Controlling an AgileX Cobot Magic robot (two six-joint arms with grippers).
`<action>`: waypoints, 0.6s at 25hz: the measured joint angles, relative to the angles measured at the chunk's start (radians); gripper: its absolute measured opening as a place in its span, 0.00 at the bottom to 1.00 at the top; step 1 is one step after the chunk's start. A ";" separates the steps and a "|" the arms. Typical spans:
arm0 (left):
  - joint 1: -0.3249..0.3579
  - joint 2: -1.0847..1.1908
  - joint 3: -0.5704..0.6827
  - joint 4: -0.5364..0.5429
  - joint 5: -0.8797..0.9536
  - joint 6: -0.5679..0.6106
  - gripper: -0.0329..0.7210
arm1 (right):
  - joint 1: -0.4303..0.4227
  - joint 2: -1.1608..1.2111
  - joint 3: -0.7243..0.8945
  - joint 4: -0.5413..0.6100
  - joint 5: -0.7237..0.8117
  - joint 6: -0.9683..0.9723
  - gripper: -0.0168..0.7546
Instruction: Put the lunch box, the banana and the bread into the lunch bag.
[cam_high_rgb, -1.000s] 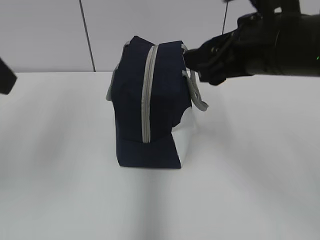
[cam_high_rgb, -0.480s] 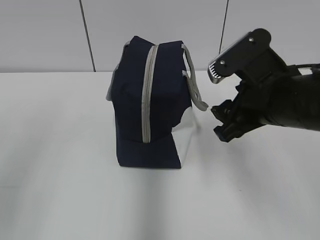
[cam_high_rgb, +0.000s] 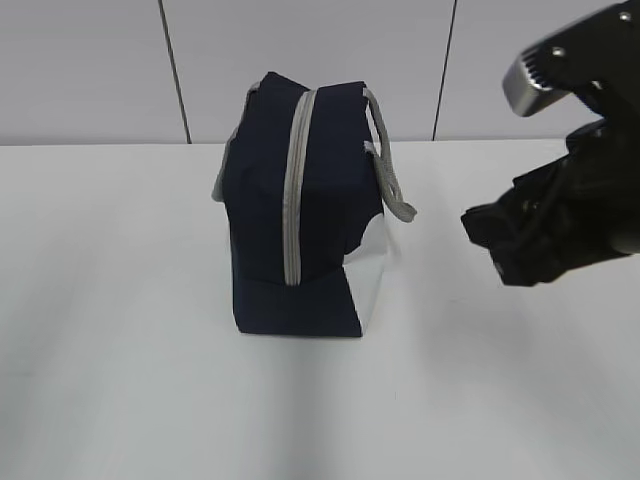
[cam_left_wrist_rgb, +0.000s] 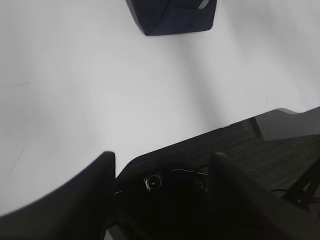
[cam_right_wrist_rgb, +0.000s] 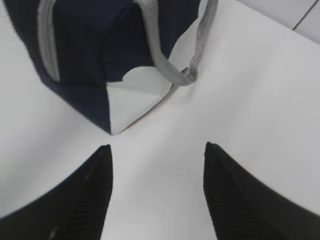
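Right wrist view: gripper (cam_right_wrist_rgb: 156, 150) agape (empty).

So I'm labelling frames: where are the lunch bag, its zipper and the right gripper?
lunch bag (cam_high_rgb: 262, 215): exterior view, navy side panel.
zipper (cam_high_rgb: 296, 190): exterior view, grey strip down the bag's top.
right gripper (cam_right_wrist_rgb: 157, 192): right wrist view, open gap between fingertips.

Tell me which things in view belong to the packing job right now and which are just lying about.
Part of the job:
- lunch bag, zipper closed along its visible length, standing on the table
- right end effector, open, empty, beside the bag
- left end effector, open, empty, far from the bag

Lying about:
- nothing loose visible; lunch box, banana and bread are not in view
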 joint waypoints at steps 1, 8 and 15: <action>0.000 -0.003 0.000 0.000 0.000 0.000 0.59 | 0.000 -0.022 0.000 0.096 0.035 -0.092 0.58; 0.000 -0.074 0.050 0.000 -0.001 0.029 0.59 | 0.000 -0.173 0.000 0.477 0.210 -0.384 0.66; 0.000 -0.213 0.159 0.010 -0.003 0.101 0.59 | 0.000 -0.374 0.016 0.485 0.423 -0.395 0.68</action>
